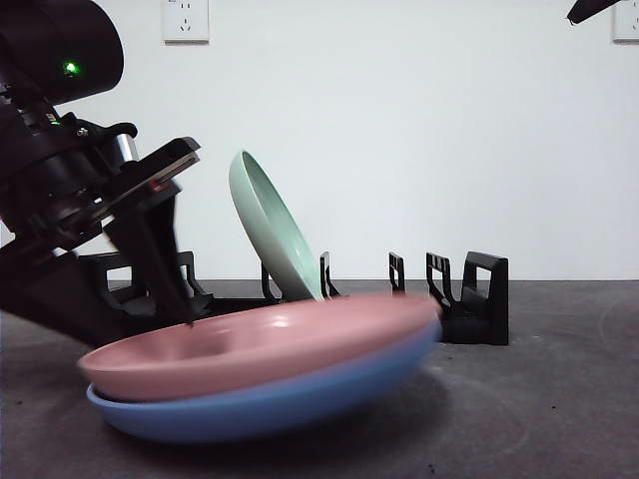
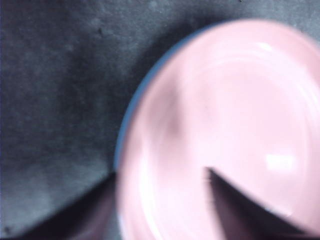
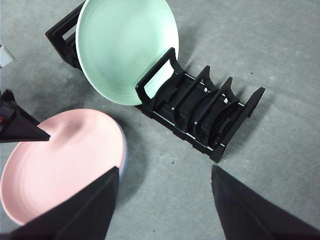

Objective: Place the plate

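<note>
A pink plate (image 1: 270,344) lies tilted on top of a blue plate (image 1: 280,399) on the table in front of a black rack (image 1: 479,289). A green plate (image 1: 270,225) stands leaning in a slot near the rack's middle. My left gripper (image 1: 150,324) is down at the pink plate's left rim. In the left wrist view the left gripper (image 2: 160,185) is open, one jaw inside the pink plate (image 2: 230,115) and one outside its rim. My right gripper (image 3: 165,170) is open and empty, high above the table, off to the right of the pink plate (image 3: 65,160) and the rack (image 3: 200,110).
The rack's slots to the right of the green plate (image 3: 125,47) hold nothing. The blue plate's edge (image 2: 122,135) shows under the pink one. The right arm is only a black tip (image 1: 594,8) at the top right corner of the front view. A white wall stands behind.
</note>
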You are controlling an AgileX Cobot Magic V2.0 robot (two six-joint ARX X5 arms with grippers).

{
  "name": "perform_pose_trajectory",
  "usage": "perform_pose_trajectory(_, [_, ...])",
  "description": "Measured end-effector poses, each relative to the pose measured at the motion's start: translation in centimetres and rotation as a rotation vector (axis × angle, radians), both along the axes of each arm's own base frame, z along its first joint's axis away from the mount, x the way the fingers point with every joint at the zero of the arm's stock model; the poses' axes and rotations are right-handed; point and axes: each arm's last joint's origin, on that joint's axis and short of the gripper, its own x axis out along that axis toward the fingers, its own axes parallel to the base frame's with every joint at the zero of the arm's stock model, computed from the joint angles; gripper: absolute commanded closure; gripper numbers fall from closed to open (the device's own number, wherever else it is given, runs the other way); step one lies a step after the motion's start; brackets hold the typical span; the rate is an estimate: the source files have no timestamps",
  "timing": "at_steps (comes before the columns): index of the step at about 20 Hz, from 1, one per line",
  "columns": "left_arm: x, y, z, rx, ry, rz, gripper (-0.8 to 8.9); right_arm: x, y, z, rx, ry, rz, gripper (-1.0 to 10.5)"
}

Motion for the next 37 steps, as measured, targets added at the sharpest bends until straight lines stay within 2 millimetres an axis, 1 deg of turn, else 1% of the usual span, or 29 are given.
perform_pose_trajectory(2, [-0.3, 0.3, 0.5, 0.0, -0.008, 0.005, 3.56, 0.0, 0.0, 0.0, 0.0, 0.0, 0.0, 6.6])
perform_pose_trajectory(3, [-0.5, 0.4, 1.2, -0.011, -0.031, 0.003, 3.56, 0.0, 0.0, 0.0, 0.0, 0.0, 0.0, 6.6])
perform_pose_trajectory(5, [-1.2, 0.7, 2.7, -0.033, -0.075, 0.001, 3.56, 0.0, 0.0, 0.0, 0.0, 0.0, 0.0, 6.6])
perform_pose_trajectory(7, [-1.9, 1.0, 4.7, -0.052, -0.113, 0.0, 3.56, 0.0, 0.0, 0.0, 0.0, 0.0, 0.0, 6.6])
perform_pose_trajectory(9, [-2.7, 1.5, 7.4, -0.07, -0.181, -0.011, 3.56, 0.0, 0.0, 0.0, 0.0, 0.0, 0.002, 6.6])
perform_pose_trajectory(11, [-3.7, 2.5, 10.4, -0.018, -0.274, -0.001, 3.56, 0.0, 0.2, 0.0, 0.002, 0.005, 0.009, 6.6])
perform_pose_trajectory(12, [-4.4, 3.1, 12.0, 0.04, -0.328, 0.013, 3.56, 0.1, 0.4, -0.1, 0.001, 0.011, 0.014, 6.6])
perform_pose_trajectory(16, [-7.2, 5.4, 17.1, 0.307, -0.492, 0.057, 3.56, 0.9, 0.9, -0.8, 0.003, 0.057, 0.01, 6.6])
perform_pose_trajectory(18, [-8.9, 6.4, 19.6, 0.369, -0.55, 0.073, 3.56, 1.3, 1.1, -1.0, 0.001, 0.075, 0.006, 6.6])
perform_pose_trajectory(20, [-10.5, 7.3, 21.6, 0.364, -0.607, 0.086, 3.56, 2.0, 1.4, -1.0, 0.006, 0.097, -0.003, 5.6])
perform_pose_trajectory(21, [-11.2, 7.7, 22.5, 0.348, -0.641, 0.095, 3.56, 2.6, 1.6, -0.7, 0.016, 0.108, -0.012, 5.5])
perform_pose_trajectory(23, [-12.2, 8.2, 23.4, 0.326, -0.689, 0.11, 3.56, 4.2, 2.4, 0.3, 0.05, 0.152, -0.015, 5.5])
perform_pose_trajectory(25, [-12.9, 8.5, 23.5, 0.321, -0.698, 0.113, 3.56, 6.2, 3.8, 1.6, 0.103, 0.215, 0.024, 5.5])
perform_pose_trajectory(27, [-13.1, 8.6, 23.5, 0.325, -0.691, 0.11, 3.56, 8.5, 5.9, 2.6, 0.144, 0.273, 0.07, 5.5])
perform_pose_trajectory(29, [-13.1, 8.6, 23.4, 0.328, -0.687, 0.109, 3.56, 11.0, 8.4, 3.0, 0.175, 0.313, 0.11, 5.5])
perform_pose_trajectory(31, [-13.0, 8.5, 23.4, 0.33, -0.683, 0.108, 3.56, 13.3, 11.0, 2.8, 0.202, 0.347, 0.139, 5.5])
perform_pose_trajectory(33, [-13.0, 8.5, 23.4, 0.33, -0.683, 0.107, 3.56, 15.2, 13.2, 2.0, 0.211, 0.378, 0.144, 5.5])
perform_pose_trajectory(37, [-13.0, 8.6, 23.4, 0.33, -0.683, 0.108, 3.56, 18.4, 16.8, -0.8, 0.218, 0.432, 0.14, 5.5])
